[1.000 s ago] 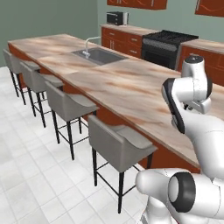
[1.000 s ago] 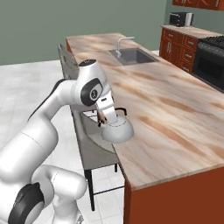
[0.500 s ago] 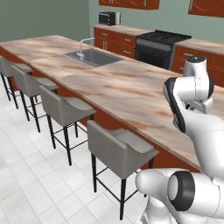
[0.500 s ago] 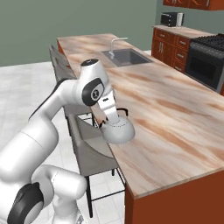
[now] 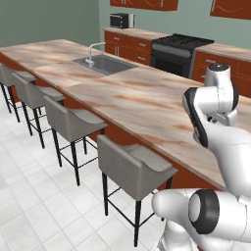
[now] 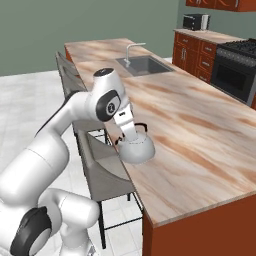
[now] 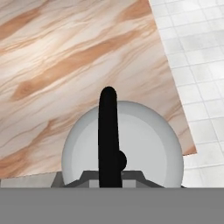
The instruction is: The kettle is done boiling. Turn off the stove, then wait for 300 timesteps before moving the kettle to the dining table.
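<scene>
Kettle in tool, contents seemingly hidden.

kettle: smooth silver-grey metal, matt sheen | handle: black, glossy (plastic-like) | dining table beneath hand: polished beige-pink marble | stools: grey matt upholstery
</scene>
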